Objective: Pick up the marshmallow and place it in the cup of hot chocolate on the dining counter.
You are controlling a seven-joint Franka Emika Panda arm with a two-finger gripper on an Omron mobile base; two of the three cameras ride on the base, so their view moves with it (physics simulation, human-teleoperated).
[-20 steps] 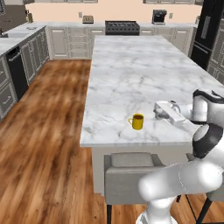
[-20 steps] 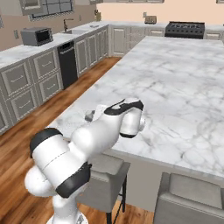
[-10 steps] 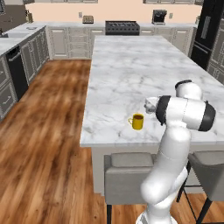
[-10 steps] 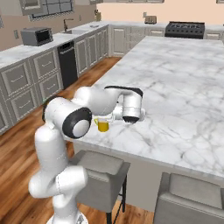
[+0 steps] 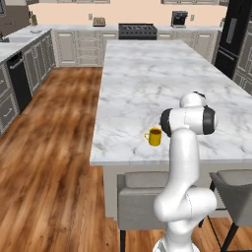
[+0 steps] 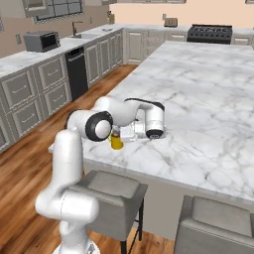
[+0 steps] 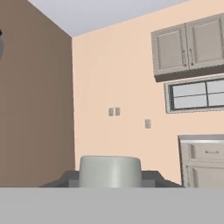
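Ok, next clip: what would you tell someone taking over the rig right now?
The gripper is shut on the tiny whitish-grey stubby marshmallow, hand pointing sideways. The small bright yellow mug of hot chocolate stands upright near the front edge of the white marble dining counter, beside the hand. Done: pickup. Left: bring the marshmallow over the mug and release.

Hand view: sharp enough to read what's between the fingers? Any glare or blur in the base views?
Hand view: crisp, the marshmallow looms large at the bottom, wall cabinets sharp behind. Left base view: even flat light, no glare, yellow mug clear. Right base view: mug partly hidden by the arm.
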